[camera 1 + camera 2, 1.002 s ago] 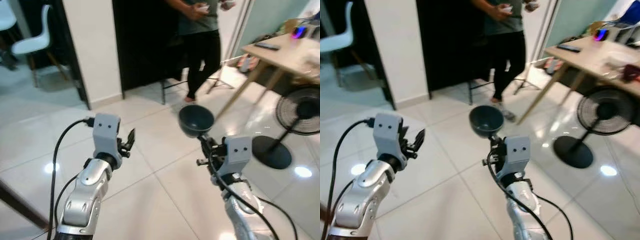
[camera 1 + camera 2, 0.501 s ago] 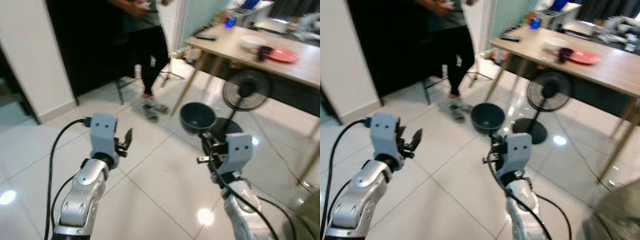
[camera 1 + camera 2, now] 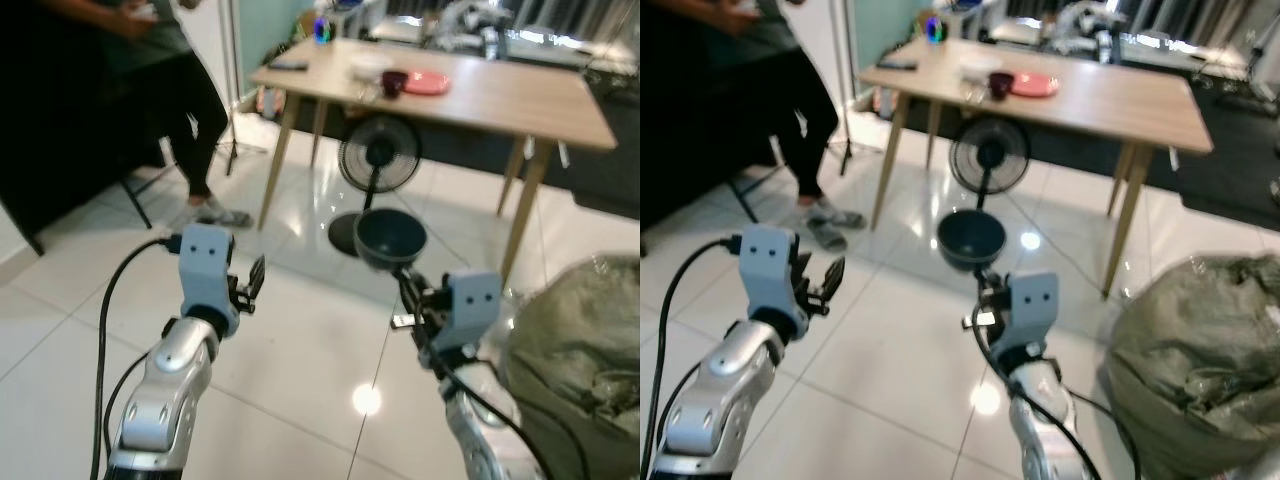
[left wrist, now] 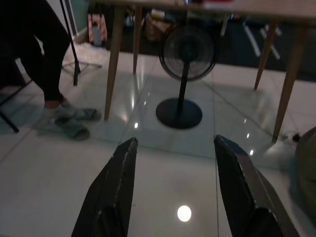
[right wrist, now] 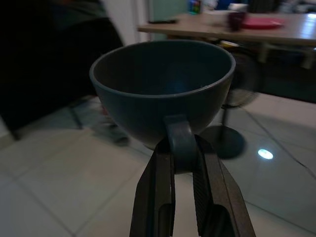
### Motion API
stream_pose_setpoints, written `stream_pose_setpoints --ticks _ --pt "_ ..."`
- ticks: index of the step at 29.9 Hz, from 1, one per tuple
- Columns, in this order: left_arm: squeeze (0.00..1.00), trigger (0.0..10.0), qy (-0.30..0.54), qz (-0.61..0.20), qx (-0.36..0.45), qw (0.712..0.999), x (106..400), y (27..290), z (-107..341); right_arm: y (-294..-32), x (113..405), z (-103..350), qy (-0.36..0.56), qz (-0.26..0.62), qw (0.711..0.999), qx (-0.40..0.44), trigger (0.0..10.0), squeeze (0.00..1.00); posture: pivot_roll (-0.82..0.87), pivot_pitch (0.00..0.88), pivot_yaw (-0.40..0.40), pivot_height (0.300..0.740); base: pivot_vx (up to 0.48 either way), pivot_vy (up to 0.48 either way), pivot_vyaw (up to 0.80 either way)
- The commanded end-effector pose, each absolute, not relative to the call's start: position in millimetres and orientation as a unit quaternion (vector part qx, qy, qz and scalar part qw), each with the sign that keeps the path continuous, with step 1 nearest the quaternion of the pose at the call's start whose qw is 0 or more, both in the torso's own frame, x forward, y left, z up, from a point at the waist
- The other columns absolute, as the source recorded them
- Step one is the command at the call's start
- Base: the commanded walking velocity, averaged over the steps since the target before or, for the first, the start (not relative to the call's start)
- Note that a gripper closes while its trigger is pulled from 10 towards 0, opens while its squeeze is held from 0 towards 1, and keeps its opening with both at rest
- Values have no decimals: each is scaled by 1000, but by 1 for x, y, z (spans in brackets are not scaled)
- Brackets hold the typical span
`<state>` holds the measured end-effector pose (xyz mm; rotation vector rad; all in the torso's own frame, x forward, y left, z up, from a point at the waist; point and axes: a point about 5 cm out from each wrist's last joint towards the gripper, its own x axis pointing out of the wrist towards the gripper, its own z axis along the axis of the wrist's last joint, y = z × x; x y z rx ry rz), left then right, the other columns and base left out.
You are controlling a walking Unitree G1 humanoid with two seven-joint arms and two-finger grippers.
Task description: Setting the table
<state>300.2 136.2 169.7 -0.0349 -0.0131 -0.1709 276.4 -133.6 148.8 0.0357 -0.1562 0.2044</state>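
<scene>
- Right gripper clamped tight on the handle of a dark blue cup, fingers pinching it from both sides; cup held upright, out in front, above the white tiled floor.
- Left gripper spread wide, grasping nothing, raised at about the same height on the left.
- Far ahead, a wooden table on slanted legs, carrying a pink plate, a dark mug just left of it and assorted clutter at the far edge.
- Black standing fan on the floor under the table, directly beyond the cup.
- Near right, a bulky grey-green sack resting on the tiles.
- Far left, a person's dark-trousered legs beside a black chair leg.
- From the head views: both silver arms, the tabletop and the sack.
- From the left wrist: the fan's round base seen between the parted fingers, and grey slippers on the person's feet to the left.
- From the right wrist: the inside of the cup, blurred room behind.
</scene>
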Motion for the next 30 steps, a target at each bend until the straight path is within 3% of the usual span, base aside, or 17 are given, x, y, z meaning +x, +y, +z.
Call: stream_pose_setpoints --ticks 1,30 --pt "0 10000 -2 -92 -26 995 299 133 168 -139 276 150 -81 92 992 15 10000 0 -57 0 59 740 0 0 -800" --pt "0 10000 -20 -71 -2 997 302 139 171 -137 278 150 -86 97 991 12 10000 0 -49 0 60 740 17 0 -769"
